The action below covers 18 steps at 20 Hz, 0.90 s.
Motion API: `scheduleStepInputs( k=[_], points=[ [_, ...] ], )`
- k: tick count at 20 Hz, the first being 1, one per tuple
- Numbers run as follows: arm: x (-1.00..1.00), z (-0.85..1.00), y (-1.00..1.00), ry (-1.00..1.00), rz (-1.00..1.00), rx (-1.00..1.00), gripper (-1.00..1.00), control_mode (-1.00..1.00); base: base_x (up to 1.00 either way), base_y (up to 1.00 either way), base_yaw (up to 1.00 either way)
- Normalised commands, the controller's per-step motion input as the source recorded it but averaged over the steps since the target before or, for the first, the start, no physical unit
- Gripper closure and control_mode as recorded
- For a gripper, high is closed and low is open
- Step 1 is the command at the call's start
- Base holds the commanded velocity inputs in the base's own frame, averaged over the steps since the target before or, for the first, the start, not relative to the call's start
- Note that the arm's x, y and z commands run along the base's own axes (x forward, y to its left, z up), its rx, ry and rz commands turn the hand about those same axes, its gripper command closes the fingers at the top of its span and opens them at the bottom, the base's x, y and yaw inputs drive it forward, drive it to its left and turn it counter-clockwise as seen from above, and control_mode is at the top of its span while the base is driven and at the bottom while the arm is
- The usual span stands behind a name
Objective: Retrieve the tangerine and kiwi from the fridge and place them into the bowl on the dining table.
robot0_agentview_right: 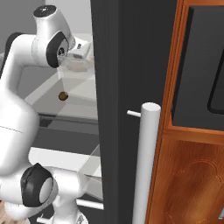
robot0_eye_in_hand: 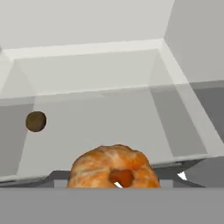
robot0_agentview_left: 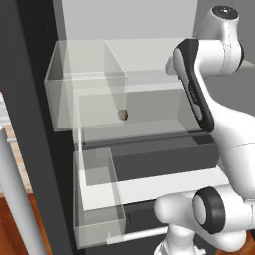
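We see the fridge (robot0_agentview_left: 30, 124) open across the frame, our arm reaching up into its upper right. The tangerine (robot0_eye_in_hand: 114, 168) sits low and central in the hand view, apparently between the end effector's part-closed jaws, though we cannot confirm a grip. The kiwi (robot0_agentview_left: 123, 115) waits mid-shelf; nothing seems delivered yet.

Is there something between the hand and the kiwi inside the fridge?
Nothing visible blocks the kiwi: in the hand view it lies alone on the pale fridge shelf, off to the left. Directly ahead, low and close, sits the tangerine, beside that path rather than across it.
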Motion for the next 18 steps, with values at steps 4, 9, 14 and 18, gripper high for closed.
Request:
scheduleStepInputs(
  k=[4,9,14,18],
  points=[
    [0.0,0.0,0.0,0.0,0.0,0.0,1.0,1.0,-1.0,0.41,0.2],
    [0.0,0.0,0.0,0.0,0.0,0.0,1.0,1.0,-0.87,0.13,0.35],
    [0.0,0.0,0.0,0.0,0.0,0.0,1.0,1.0,-0.55,-0.1,0.58],
    [0.0,0.0,0.0,0.0,0.0,0.0,1.0,1.0,-0.96,0.0,0.54]
  ],
)
